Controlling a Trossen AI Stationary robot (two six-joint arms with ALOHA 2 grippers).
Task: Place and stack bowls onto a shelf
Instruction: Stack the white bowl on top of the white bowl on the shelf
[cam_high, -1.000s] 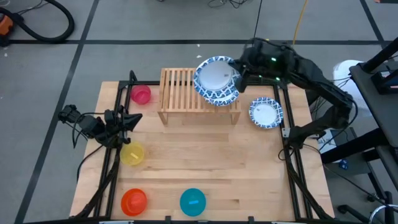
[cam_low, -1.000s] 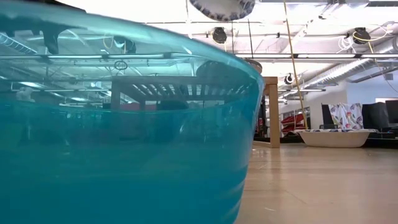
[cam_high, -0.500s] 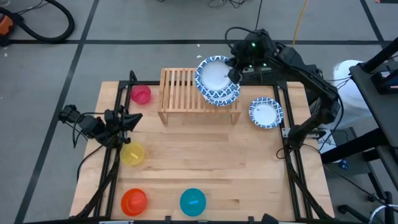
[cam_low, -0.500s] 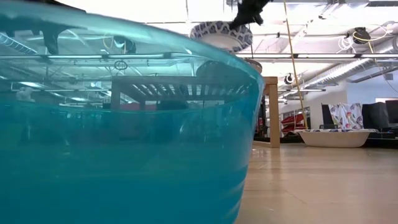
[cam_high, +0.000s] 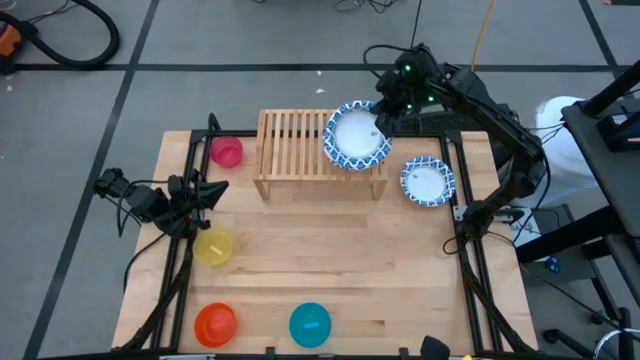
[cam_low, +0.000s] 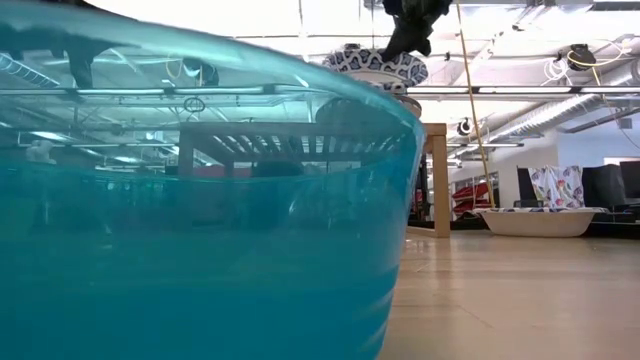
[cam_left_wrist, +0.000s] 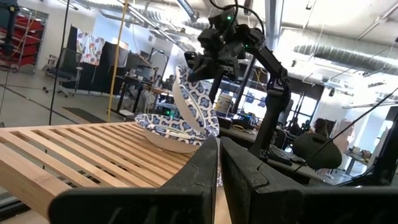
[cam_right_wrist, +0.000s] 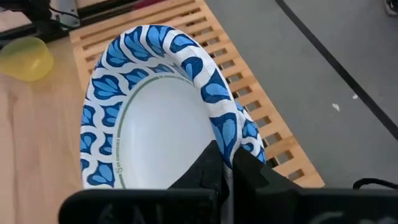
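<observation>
A light wooden table (cam_high: 340, 270) seen from above, with two dark robot arms; near its far edge stands the slatted wooden shelf (cam_high: 300, 145), long side parallel to that edge. The right gripper (cam_high: 381, 120) reaches over the far right end of the shelf, its claw clamped together on the rim of a blue-patterned bowl (cam_high: 357, 136); in the right wrist view the two dark fingers (cam_right_wrist: 214, 168) pinch the patterned rim, one inside the white centre and one outside. The left wrist view shows this held bowl (cam_left_wrist: 198, 107) tilted steeply on edge, resting in or just above another blue-patterned bowl (cam_left_wrist: 166, 127) that sits flat on the slats at the shelf's right end; whether the two touch cannot be told. A further blue-patterned bowl (cam_high: 427, 181) lies on the table beside the shelf, near the right edge. The left gripper (cam_high: 212, 192) waits well above the table at the table's left edge, fingers drawn nearly together and holding nothing. The pink bowl (cam_high: 227, 152) sits at the far left corner, just beside the shelf's left end; the yellow bowl (cam_high: 213, 246) lies along the left edge, close to the left gripper; the orange-red bowl (cam_high: 215, 323) is in the near left corner; the teal bowl (cam_high: 310, 324) stands at the near edge and fills most of the low view.
</observation>
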